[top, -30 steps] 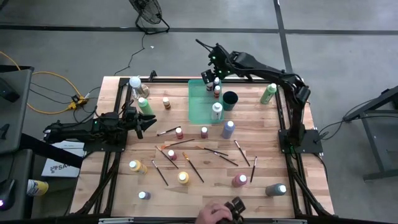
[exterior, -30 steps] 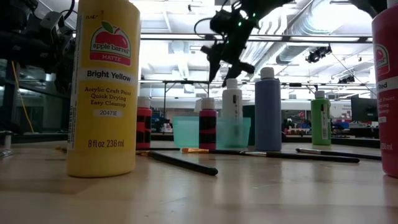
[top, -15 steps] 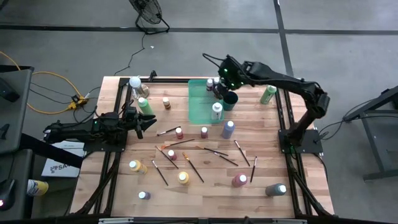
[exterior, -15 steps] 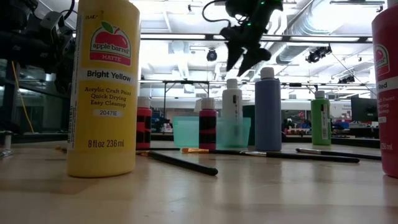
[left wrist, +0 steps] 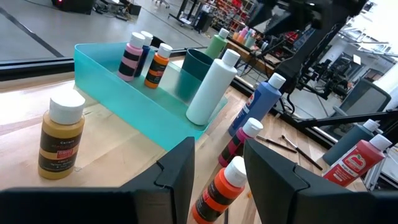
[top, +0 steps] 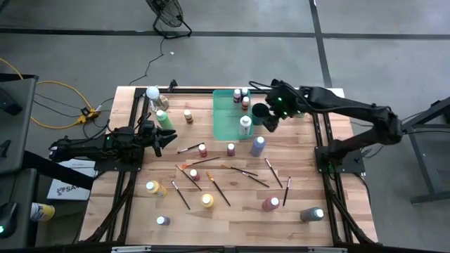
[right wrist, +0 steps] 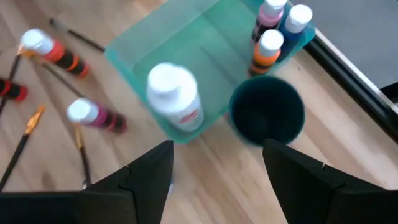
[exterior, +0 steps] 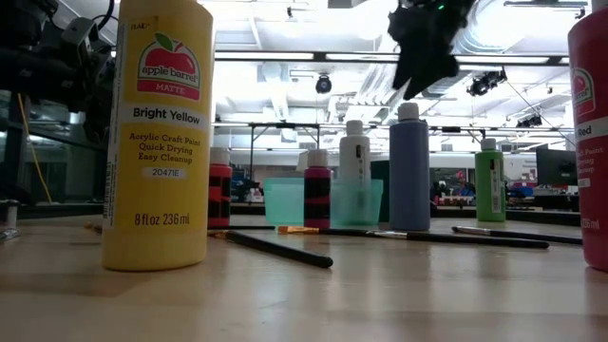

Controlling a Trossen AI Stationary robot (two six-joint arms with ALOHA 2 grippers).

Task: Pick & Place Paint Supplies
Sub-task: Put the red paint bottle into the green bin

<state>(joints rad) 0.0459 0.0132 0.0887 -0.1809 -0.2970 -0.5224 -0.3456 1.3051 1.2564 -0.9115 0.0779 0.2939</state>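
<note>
A: Start with the tabletop [top: 309, 151]. Why is it so cluttered?

B: The paint supplies lie loose over it, I'd judge because most are not yet put away: bottles and paintbrushes [top: 219, 188] fill the middle and lower part of the high view, with a purple bottle [top: 258, 146] right of centre and a green bottle [top: 304, 105] at upper right.

A: And where should they go?

B: Probably the teal tray [top: 226, 115] at upper centre. Three small bottles [top: 242, 95] stand together in its far corner and a tall white bottle [top: 245, 125] at its near edge. A dark cup [top: 259, 112] sits just beside the tray; the right wrist view looks into it and nothing shows inside.

A: The right tool?

B: The right tool [top: 271, 119] hangs above the cup's right side, fingers spread apart and holding nothing, as if between picks.

A: The left one?

B: The left tool [top: 157, 139] waits at the left edge of the frame, its fingers parted and empty, with an ochre bottle [left wrist: 61, 134] and the tray ahead of it.
</note>
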